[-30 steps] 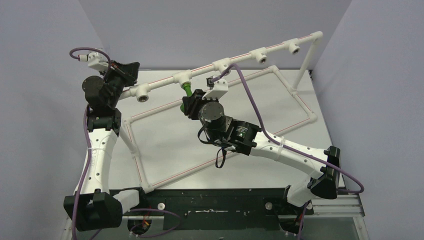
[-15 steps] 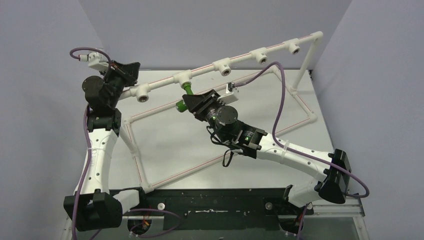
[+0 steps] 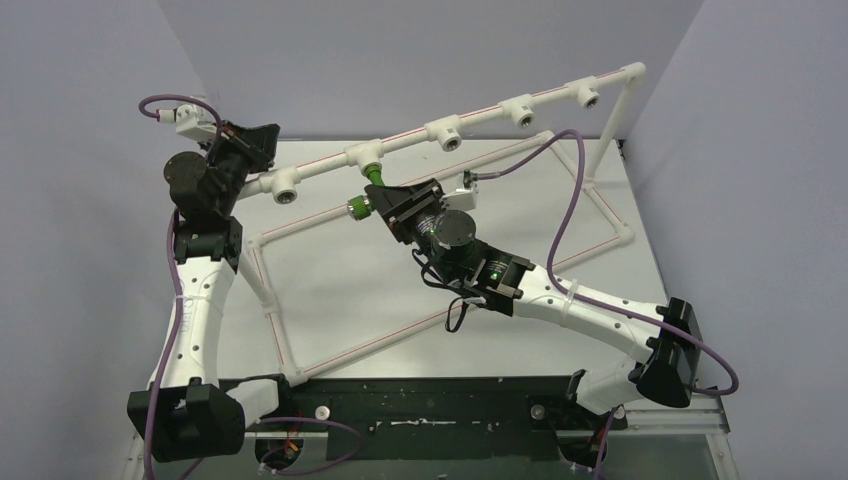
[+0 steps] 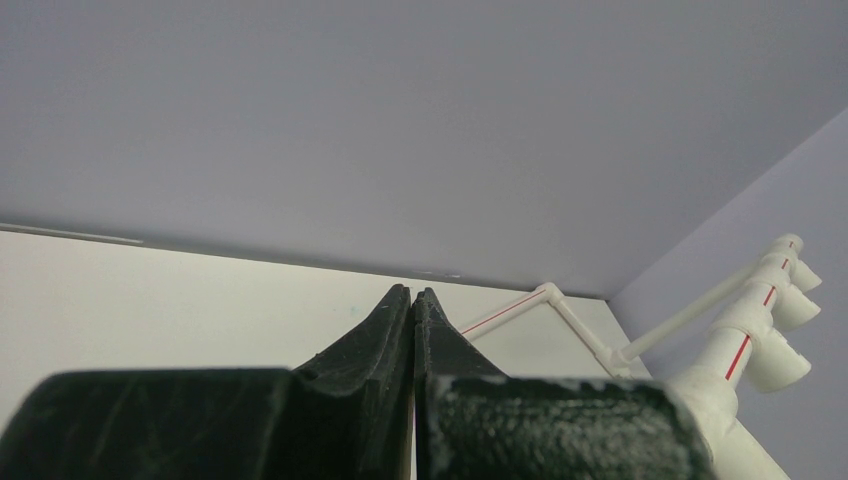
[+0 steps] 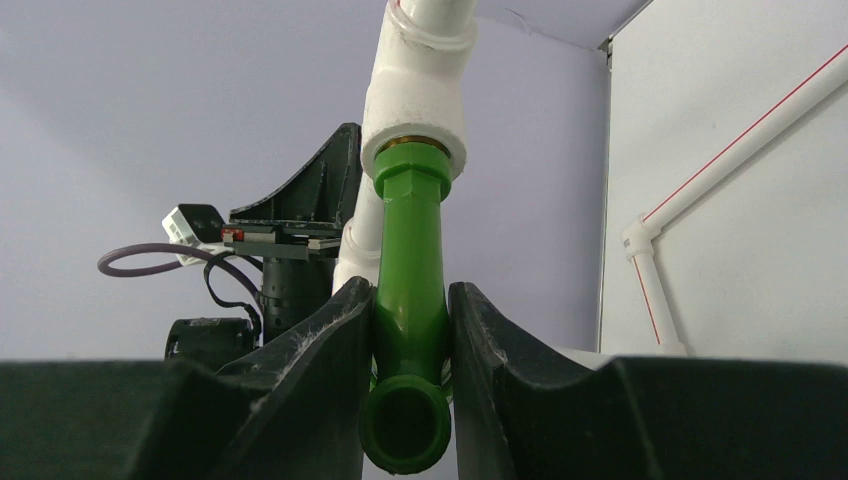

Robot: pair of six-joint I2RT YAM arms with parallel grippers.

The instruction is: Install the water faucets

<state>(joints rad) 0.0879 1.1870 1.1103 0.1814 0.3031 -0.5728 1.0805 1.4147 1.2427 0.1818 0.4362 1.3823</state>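
A bright-green water faucet (image 3: 372,177) hangs from the second white tee fitting (image 3: 365,155) of the raised pipe rail. My right gripper (image 3: 383,203) is shut on it from the front. In the right wrist view the faucet (image 5: 410,260) runs up between my fingers into the tee (image 5: 418,110), with a brass ring showing at the joint. The right gripper (image 5: 410,288) clamps the faucet's neck, and the round spout mouth faces the camera. My left gripper (image 3: 262,140) sits by the rail's left end. Seen from its wrist, the left gripper (image 4: 413,292) is shut on nothing.
The rail (image 3: 490,118) carries several open tees, one at the left end (image 3: 288,190). It stands above a flat white pipe frame (image 3: 300,225) with red stripes on the table. A purple cable (image 3: 555,200) loops over the right arm. Grey walls close in on three sides.
My right wrist has rolled with the faucet in its grip. The faucet's lower end has swung out to the left, and the cable loop has shifted right. The left arm has not moved.
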